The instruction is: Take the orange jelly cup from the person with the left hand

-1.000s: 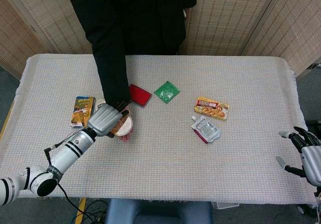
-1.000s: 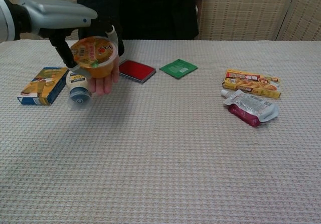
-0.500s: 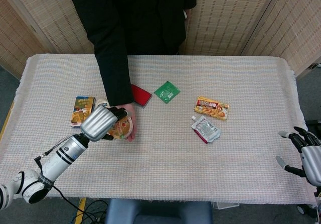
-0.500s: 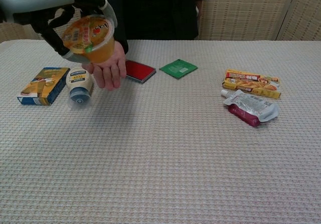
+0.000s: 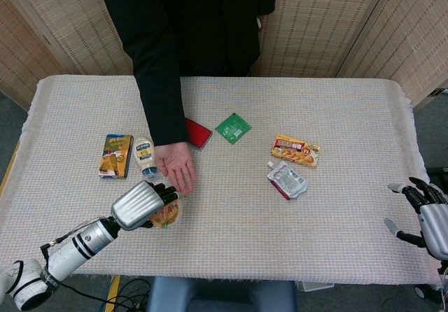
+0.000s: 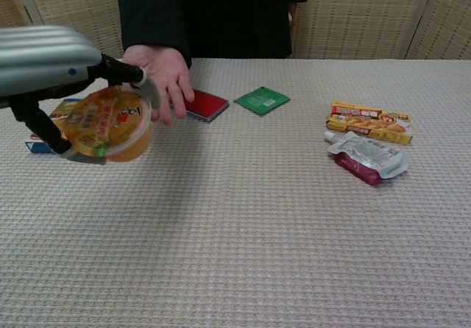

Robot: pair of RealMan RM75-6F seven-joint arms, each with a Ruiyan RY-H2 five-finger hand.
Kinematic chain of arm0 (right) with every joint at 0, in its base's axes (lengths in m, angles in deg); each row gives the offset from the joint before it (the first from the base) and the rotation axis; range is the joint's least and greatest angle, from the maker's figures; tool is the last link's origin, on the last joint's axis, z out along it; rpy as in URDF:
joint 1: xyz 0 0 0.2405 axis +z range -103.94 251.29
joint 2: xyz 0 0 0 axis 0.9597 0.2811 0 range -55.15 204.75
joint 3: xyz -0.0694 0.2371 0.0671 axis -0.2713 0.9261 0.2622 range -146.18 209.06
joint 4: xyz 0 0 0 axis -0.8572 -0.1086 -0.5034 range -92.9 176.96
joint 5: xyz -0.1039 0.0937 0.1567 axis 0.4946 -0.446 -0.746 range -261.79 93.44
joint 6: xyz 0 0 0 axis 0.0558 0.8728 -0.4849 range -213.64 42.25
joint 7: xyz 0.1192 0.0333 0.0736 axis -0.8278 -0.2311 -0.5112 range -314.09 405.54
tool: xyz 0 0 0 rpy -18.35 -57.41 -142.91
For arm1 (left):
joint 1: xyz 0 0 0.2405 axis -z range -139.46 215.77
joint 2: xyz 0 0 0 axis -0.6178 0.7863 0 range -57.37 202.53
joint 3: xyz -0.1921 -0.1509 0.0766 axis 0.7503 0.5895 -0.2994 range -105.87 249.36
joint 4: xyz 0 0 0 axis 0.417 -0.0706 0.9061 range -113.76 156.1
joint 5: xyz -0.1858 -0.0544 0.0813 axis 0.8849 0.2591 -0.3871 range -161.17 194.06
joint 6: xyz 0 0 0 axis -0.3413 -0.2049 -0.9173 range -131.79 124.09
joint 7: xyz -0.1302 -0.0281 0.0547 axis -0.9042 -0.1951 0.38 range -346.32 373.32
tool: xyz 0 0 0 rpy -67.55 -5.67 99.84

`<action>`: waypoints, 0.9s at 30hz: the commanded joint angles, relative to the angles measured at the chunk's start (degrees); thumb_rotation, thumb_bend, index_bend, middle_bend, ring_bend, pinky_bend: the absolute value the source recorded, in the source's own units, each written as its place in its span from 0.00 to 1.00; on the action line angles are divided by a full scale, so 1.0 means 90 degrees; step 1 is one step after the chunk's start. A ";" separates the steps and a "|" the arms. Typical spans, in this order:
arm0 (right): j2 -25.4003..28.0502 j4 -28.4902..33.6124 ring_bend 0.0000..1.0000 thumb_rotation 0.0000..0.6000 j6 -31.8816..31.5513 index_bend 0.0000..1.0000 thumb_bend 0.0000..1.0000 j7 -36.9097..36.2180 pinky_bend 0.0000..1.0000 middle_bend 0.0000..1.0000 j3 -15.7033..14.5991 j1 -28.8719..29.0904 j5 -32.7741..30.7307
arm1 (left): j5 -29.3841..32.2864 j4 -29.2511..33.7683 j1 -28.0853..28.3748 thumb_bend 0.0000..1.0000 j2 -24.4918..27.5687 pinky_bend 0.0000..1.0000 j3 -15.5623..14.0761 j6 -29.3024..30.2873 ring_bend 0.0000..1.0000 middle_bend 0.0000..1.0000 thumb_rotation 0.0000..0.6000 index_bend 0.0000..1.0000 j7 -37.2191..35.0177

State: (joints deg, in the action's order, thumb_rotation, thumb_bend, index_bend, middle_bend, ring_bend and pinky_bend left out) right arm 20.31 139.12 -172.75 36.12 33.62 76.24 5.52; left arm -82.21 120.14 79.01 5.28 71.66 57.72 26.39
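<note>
My left hand (image 5: 138, 204) (image 6: 44, 67) grips the orange jelly cup (image 5: 166, 213) (image 6: 110, 123), fingers wrapped over its rim, holding it above the table's near left part. The person's hand (image 5: 176, 166) (image 6: 160, 73) is open, palm up, just beyond the cup and apart from it. My right hand (image 5: 425, 212) hangs off the table's right edge with fingers spread, holding nothing; the chest view does not show it.
A mayonnaise bottle (image 5: 144, 157) and a yellow-blue box (image 5: 115, 154) lie left of the person's hand. Further right lie a red packet (image 5: 197, 132) (image 6: 202, 104), a green sachet (image 5: 233, 127) (image 6: 261, 100), a curry box (image 5: 295, 150) (image 6: 369, 121) and a pouch (image 5: 286, 181) (image 6: 366, 157).
My left hand has drawn back toward me with the jelly cup, taking it away from the person's palm. The person's hand stays open and has moved slightly away.
</note>
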 commanded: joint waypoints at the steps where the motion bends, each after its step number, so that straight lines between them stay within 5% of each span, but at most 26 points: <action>1: 0.0001 -0.0004 0.17 1.00 -0.0018 0.23 0.25 -0.0009 0.20 0.32 -0.0004 -0.0012 0.0010 | 0.0004 -0.0220 -0.0004 0.26 -0.0215 0.81 -0.0138 -0.0250 0.51 0.47 1.00 0.59 0.0162; 13: -0.0005 0.0027 0.17 1.00 0.0010 0.23 0.25 0.0030 0.20 0.32 0.0000 0.0013 0.0036 | 0.0289 -0.1235 -0.0004 0.26 -0.1038 0.79 -0.0215 -0.0674 0.50 0.44 1.00 0.52 0.0368; 17: 0.0020 0.0049 0.17 1.00 -0.0008 0.23 0.25 0.0054 0.20 0.32 0.0005 -0.0001 0.0019 | 0.0621 -0.1469 -0.0017 0.26 -0.1203 0.65 -0.0177 -0.0886 0.44 0.37 1.00 0.44 0.0380; 21: 0.0025 0.0068 0.17 1.00 -0.0009 0.23 0.25 0.0062 0.20 0.32 0.0001 -0.0012 0.0007 | 0.0932 -0.1409 -0.0084 0.21 -0.1212 0.39 -0.0145 -0.0972 0.33 0.27 1.00 0.27 0.0327; 27: 0.0022 0.0080 0.17 1.00 -0.0024 0.23 0.25 0.0077 0.20 0.32 -0.0002 -0.0024 0.0011 | 0.1484 -0.0905 -0.0309 0.13 -0.0961 0.28 -0.0106 -0.0938 0.10 0.07 1.00 0.01 0.0314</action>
State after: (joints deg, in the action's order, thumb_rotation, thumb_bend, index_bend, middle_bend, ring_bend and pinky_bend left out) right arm 20.50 139.83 -172.97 36.81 33.60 76.03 5.62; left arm -70.32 110.40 77.10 -4.27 70.54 49.06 29.62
